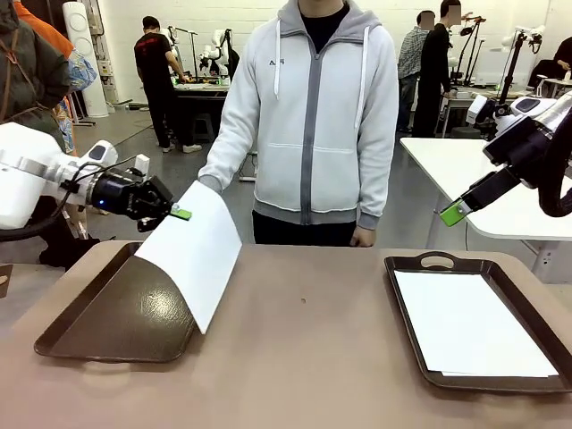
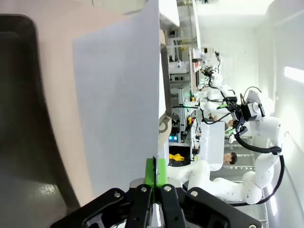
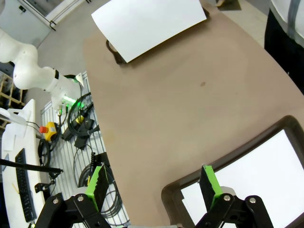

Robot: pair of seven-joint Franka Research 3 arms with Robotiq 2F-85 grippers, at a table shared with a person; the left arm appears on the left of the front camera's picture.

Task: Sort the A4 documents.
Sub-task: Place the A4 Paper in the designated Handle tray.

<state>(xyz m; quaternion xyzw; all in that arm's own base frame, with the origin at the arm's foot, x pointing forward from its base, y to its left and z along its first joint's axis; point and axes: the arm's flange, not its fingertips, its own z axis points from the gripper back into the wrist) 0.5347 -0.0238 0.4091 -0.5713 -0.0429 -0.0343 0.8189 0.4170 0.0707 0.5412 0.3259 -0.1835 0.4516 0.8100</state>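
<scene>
**At least three sheets, two trays, one sheet in the air**

We count at least three plain white A4 paper sheets and two dark brown glossy rectangular trays on the tan table (image 1: 304,357). One held sheet (image 1: 195,250) hangs in the left-centre of the front view, tilted, its upper edge pinched in our left gripper (image 1: 180,214), whose green pads are clenched on the paper. Its lower corner hangs in front of the right rim of the left tray (image 1: 107,317), which lies at the lower left of the frame; whether it touches the tray we cannot tell. In the left wrist view the same sheet rises from the closed fingertips up the middle of the frame, with the tray's dark surface along the left edge.

A stack of at least two sheets lies flat inside the right tray (image 1: 407,268) at the lower right of the front view.

Our right gripper (image 1: 456,213) hovers at the right of the frame above and behind that tray, jaws spread wide and holding nothing; the right wrist view shows its two green pads well apart at the bottom edge.

One person in a grey zipped hoodie (image 1: 313,116) stands at the far side of the table, centre frame.
</scene>
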